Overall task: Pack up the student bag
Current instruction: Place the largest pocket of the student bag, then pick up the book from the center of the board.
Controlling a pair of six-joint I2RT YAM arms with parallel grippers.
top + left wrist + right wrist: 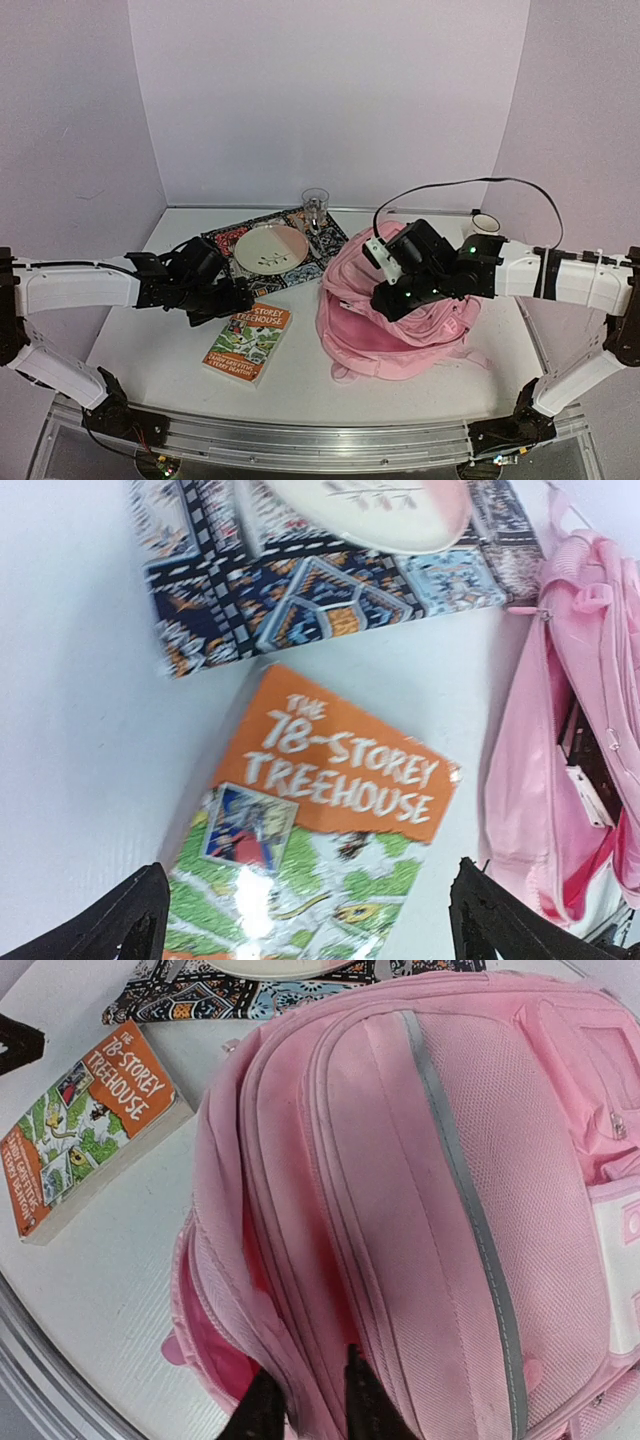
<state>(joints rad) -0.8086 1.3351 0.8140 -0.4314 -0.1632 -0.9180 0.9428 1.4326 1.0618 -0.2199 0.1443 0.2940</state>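
The pink student bag (400, 320) lies right of the table's middle, its main compartment gaping toward the left; it also shows in the right wrist view (430, 1190) and the left wrist view (590, 710). My right gripper (305, 1400) is shut on a fold of the bag's fabric by the opening, holding it up. An orange and green book, "The 78-Storey Treehouse" (249, 342), lies flat on the table left of the bag. My left gripper (305, 920) is open just above the book (320, 840), its fingers either side of it and empty.
A patterned placemat (270, 245) behind the book holds a cream plate (270, 248). A clear glass (315, 208) stands at the mat's far corner. A white cup (486, 221) stands behind the bag. White walls enclose the table on three sides.
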